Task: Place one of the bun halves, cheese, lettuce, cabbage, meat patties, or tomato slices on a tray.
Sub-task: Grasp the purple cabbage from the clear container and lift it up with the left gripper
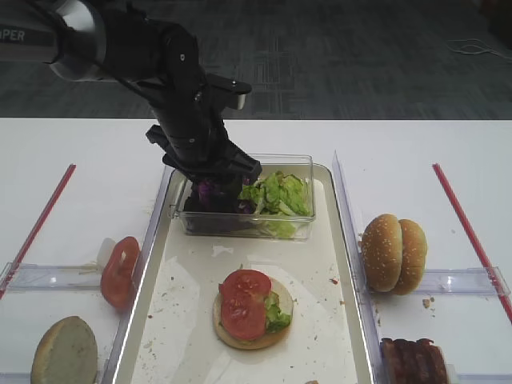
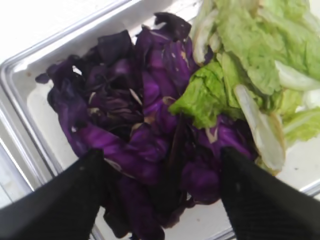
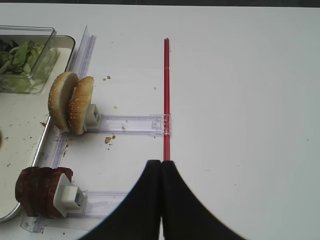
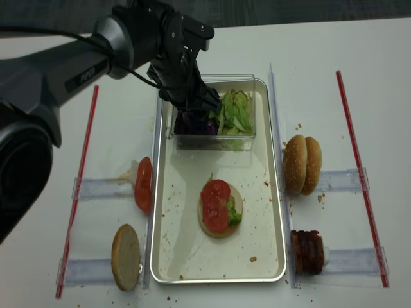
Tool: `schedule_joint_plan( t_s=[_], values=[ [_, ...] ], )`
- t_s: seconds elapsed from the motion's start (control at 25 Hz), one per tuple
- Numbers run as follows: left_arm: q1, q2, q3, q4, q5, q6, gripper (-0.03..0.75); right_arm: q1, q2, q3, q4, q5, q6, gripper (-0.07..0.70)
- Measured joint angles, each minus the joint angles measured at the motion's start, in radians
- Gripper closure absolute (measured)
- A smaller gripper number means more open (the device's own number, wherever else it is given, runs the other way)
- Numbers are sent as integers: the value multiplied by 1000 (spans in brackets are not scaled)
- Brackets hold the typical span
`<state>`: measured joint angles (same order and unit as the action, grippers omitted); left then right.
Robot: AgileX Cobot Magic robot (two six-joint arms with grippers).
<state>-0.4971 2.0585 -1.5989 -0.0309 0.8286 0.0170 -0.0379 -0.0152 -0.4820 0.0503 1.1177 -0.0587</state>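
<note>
Landmark: tray (image 4: 168,256). Off-white, silvery rim, centre of table.

Clear plastic box (image 1: 302,164) sits on the tray's far end; cabbage (image 2: 125,125) fills its left half, lettuce (image 2: 260,60) its right.

Left gripper (image 2: 160,192) is lowered into the box over the cabbage, jaws spread wide either side of the purple leaves, nothing clamped.

Right gripper (image 3: 161,200) hangs right of the tray, fingers partly open, empty.

Tray centre: bun half (image 1: 240,334) carrying lettuce and two tomato slices (image 1: 242,302).

Right of tray: upright bun halves (image 1: 394,252); meat patties (image 1: 414,362) nearer.
</note>
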Motion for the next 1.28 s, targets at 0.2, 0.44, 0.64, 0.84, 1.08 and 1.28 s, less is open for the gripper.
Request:
schedule_joint_plan(
  t_s=[0.2, 0.44, 0.64, 0.84, 1.08, 1.28],
  values=[
    [0, 23, 0, -4, -20, 4, 243, 0, 0, 0, 0, 0, 0, 316],
    [0, 47, 0, -3, -43, 8, 274, 0, 0, 0, 0, 0, -2, 316],
    [0, 47, 0, -5, -65, 10, 332, 0, 0, 0, 0, 0, -2, 316],
    [0, 47, 0, -5, -65, 12, 348, 0, 0, 0, 0, 0, -2, 316],
    [0, 50, 0, -5, -65, 12, 348, 0, 0, 0, 0, 0, -2, 316],
    [0, 78, 0, -7, -59, 12, 348, 0, 0, 0, 0, 0, -2, 316]
  ],
)
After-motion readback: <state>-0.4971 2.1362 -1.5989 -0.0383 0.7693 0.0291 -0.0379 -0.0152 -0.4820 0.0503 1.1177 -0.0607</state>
